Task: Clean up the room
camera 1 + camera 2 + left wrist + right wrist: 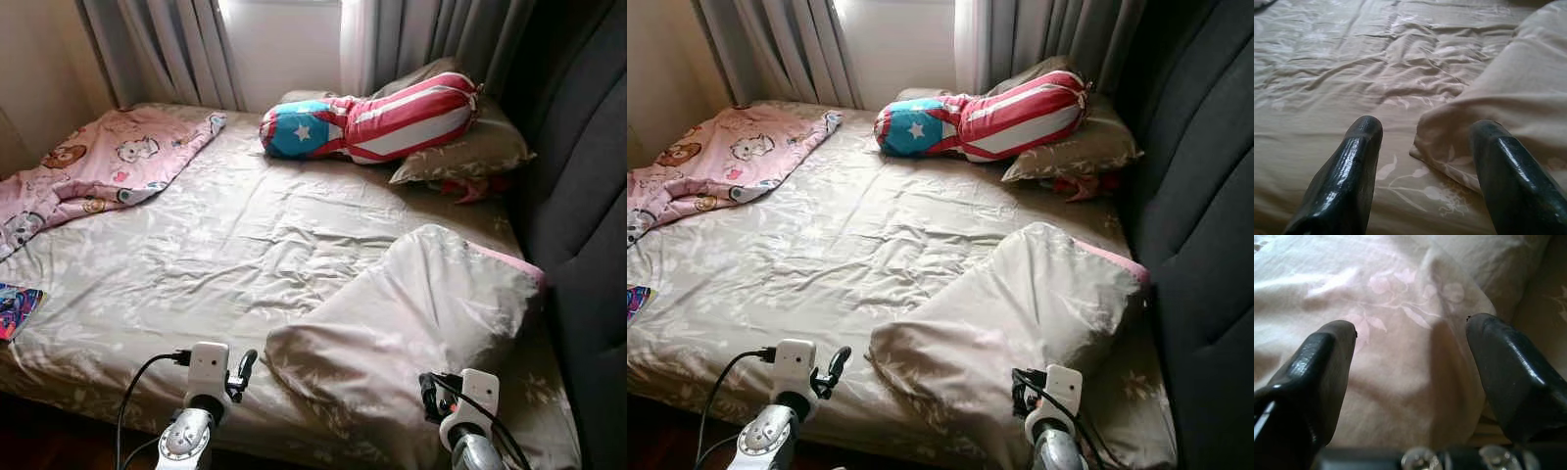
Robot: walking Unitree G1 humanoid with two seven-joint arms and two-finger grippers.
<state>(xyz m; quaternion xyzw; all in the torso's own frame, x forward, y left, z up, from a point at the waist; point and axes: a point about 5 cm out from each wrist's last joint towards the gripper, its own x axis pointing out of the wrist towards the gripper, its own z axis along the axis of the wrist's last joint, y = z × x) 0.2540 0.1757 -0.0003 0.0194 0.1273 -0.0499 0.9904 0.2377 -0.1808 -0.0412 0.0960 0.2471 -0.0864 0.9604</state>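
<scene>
Both grippers hang low at the bed's near edge, fingers spread and holding nothing. The right gripper [1410, 362] points straight at the near pillow [411, 323], its fingers bracketing the cloth, which suggests a grasp on that end. The left gripper [1422, 161] has the pillow's corner just ahead, toward its right finger, the sheet [216, 255] beneath. Well beyond lie a striped bolster [382, 122] on a second pillow [470, 152], and, far left, a pink blanket [98, 166], crumpled and likely awaiting tidying.
</scene>
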